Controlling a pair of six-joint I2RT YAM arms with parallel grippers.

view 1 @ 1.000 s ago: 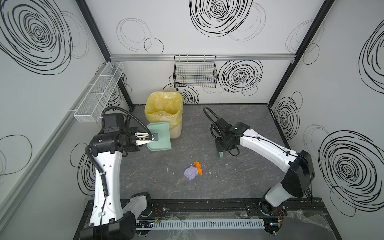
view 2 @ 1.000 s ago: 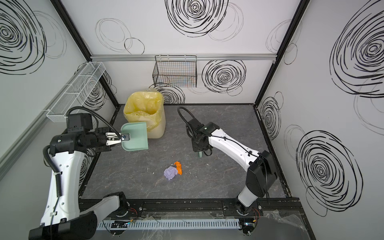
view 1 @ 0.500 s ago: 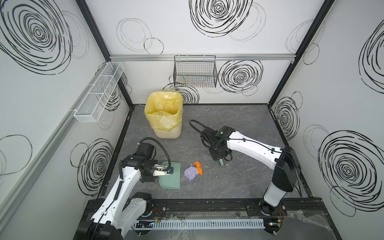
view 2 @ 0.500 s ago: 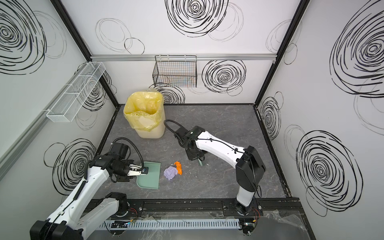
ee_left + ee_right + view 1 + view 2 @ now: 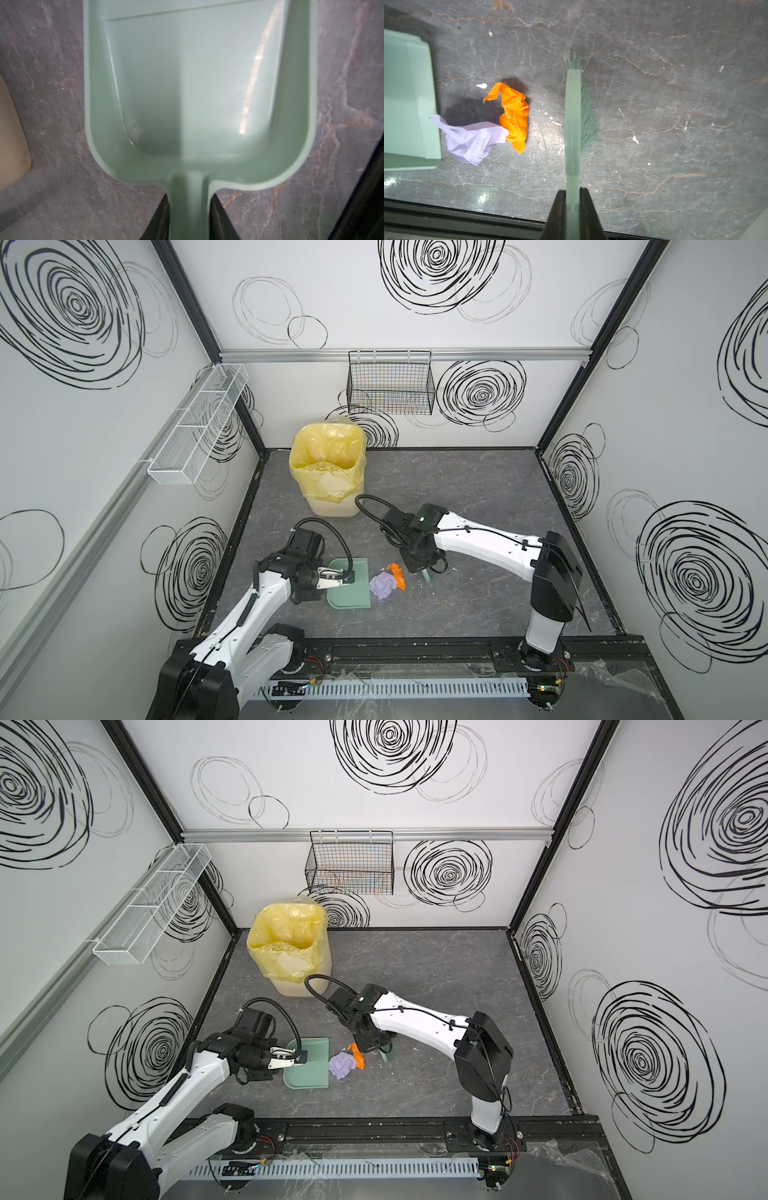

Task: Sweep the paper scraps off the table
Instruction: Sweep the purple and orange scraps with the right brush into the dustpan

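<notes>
A crumpled lilac paper scrap [image 5: 382,587] [image 5: 343,1065] [image 5: 471,139] and an orange one [image 5: 397,574] [image 5: 357,1056] [image 5: 515,116] lie together on the table [image 5: 478,489]. My left gripper [image 5: 347,576] [image 5: 302,1056] [image 5: 189,199] is shut on the handle of the teal dustpan [image 5: 351,589] [image 5: 197,83], which lies flat and empty, its lip touching the lilac scrap. My right gripper [image 5: 422,568] [image 5: 572,191] is shut on a teal brush [image 5: 572,116] whose bristles rest on the table just right of the orange scrap.
A bin with a yellow liner [image 5: 328,470] [image 5: 291,948] stands at the back left, behind the dustpan. Tiny white crumbs [image 5: 635,139] dot the table around the brush. A black wire basket [image 5: 390,387] and a white wire shelf [image 5: 199,423] hang on the walls.
My left arm has come down from beside the bin and set the dustpan on the table against the scraps. The right arm has carried the brush left, closer to the orange scrap.
</notes>
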